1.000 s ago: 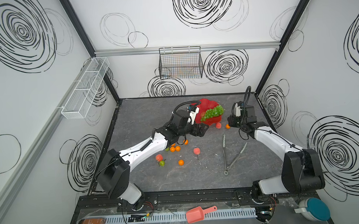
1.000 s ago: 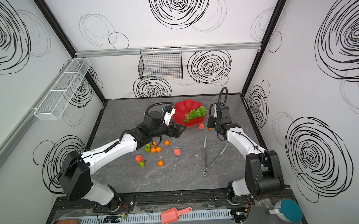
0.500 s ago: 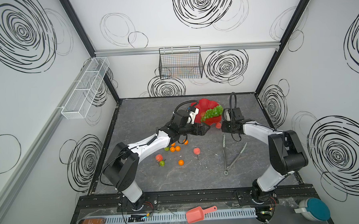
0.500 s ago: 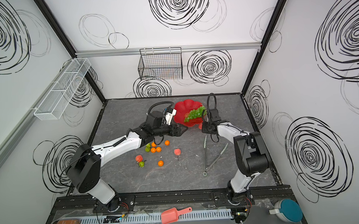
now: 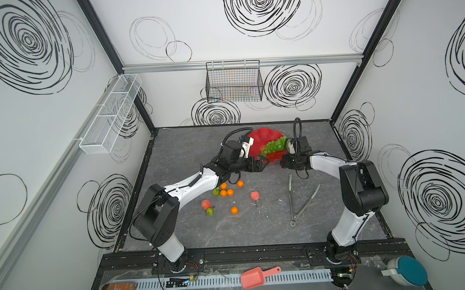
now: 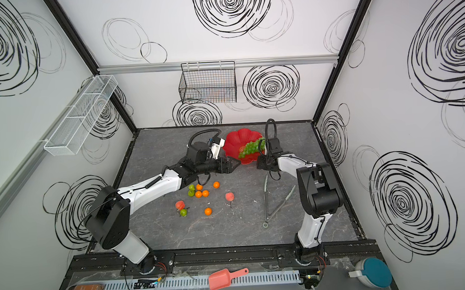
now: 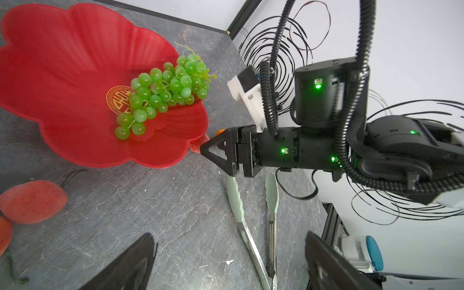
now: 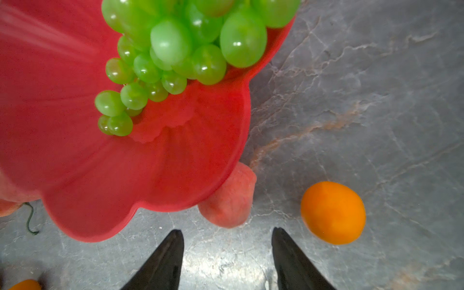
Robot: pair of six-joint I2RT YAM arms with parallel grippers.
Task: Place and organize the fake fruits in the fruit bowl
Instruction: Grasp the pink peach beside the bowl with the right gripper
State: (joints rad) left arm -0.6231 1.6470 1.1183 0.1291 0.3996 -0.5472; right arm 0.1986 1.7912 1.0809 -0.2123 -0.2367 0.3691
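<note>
Looking past my right fingers (image 7: 214,150), which stand apart with nothing between them, I see the fruit bowl (image 7: 62,75). It is glossy red, shallow and flower-shaped, with a scalloped rim and a gold mark (image 7: 118,100) at its centre. It sits toward the back of the worktop (image 5: 186,153), between my two arms in both top views. One bunch of translucent green grapes (image 7: 160,95) lies in it, trailing from the centre up to the rim on my right arm's side. A pink-red peach (image 8: 228,200) is tucked partly under that rim, just ahead of my right fingers, with an orange (image 8: 332,212) near it on the worktop. My left fingers (image 5: 263,161) are spread wide and empty, near the bowl's front edge. Loose on the worktop nearer the front lie small oranges (image 5: 230,192), green pears (image 5: 209,211) and two more peaches (image 5: 254,195).
</note>
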